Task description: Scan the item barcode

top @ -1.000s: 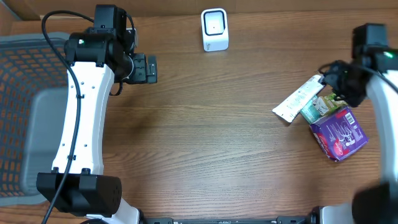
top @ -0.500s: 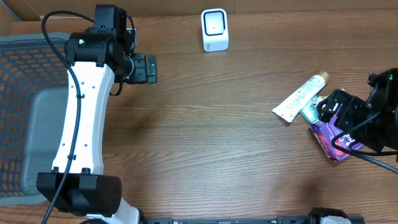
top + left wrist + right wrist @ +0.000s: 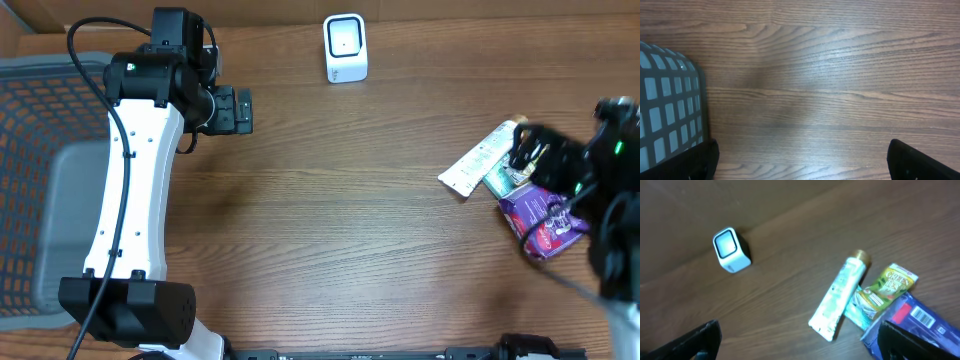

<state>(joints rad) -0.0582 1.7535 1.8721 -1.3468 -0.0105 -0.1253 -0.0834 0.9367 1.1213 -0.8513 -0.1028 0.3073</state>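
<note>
Four items lie in a pile at the table's right: a white-green tube (image 3: 480, 160) (image 3: 840, 301), a teal packet, a green packet (image 3: 505, 178) (image 3: 886, 287) and a purple pack (image 3: 545, 215) (image 3: 925, 322) with a barcode label facing up. The white scanner (image 3: 345, 47) (image 3: 731, 250) stands at the far middle edge. My right gripper (image 3: 532, 158) (image 3: 800, 345) hovers blurred over the pile, open, with nothing between its fingers. My left gripper (image 3: 238, 110) (image 3: 810, 162) is open over bare wood at the far left, holding nothing.
A grey mesh basket (image 3: 40, 150) (image 3: 670, 115) sits at the left edge, beside the left arm. Bare wooden tabletop (image 3: 340, 220) spreads between the left arm and the pile.
The right arm has swung about over the pile, first toward the near side, then back, and its jaws have widened. The left arm and the items have not moved.
</note>
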